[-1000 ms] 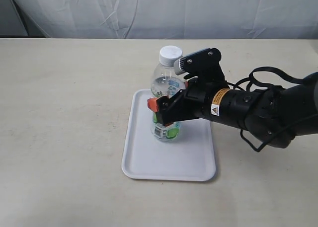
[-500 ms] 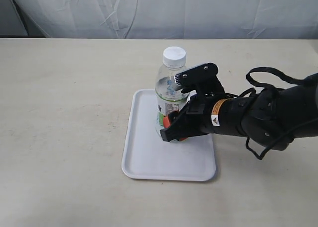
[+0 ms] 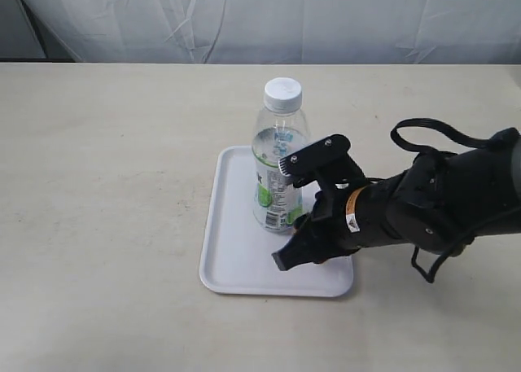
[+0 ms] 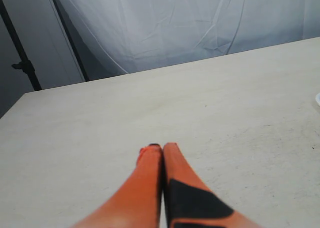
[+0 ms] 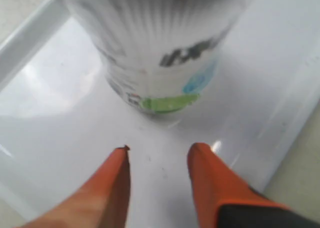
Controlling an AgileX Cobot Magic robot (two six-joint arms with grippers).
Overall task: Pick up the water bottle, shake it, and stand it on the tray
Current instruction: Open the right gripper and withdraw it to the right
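The water bottle (image 3: 278, 156) stands upright on the white tray (image 3: 236, 258), clear with a white cap and a green and blue label. In the right wrist view the bottle (image 5: 155, 48) fills the far side, standing on the tray (image 5: 60, 108). My right gripper (image 3: 299, 243) (image 5: 159, 153) is open and drawn back from the bottle, low over the tray, with nothing between its orange fingers (image 5: 210, 183). The left gripper (image 4: 161, 149) is shut and empty over bare table, and it does not show in the exterior view.
The tray lies on a beige table (image 3: 106, 185). A white curtain (image 3: 269, 18) hangs behind the table's far edge. My right arm (image 3: 431, 205) with its black cable reaches in from the right side.
My right gripper pulled back toward the near right. The bottle now stands free.
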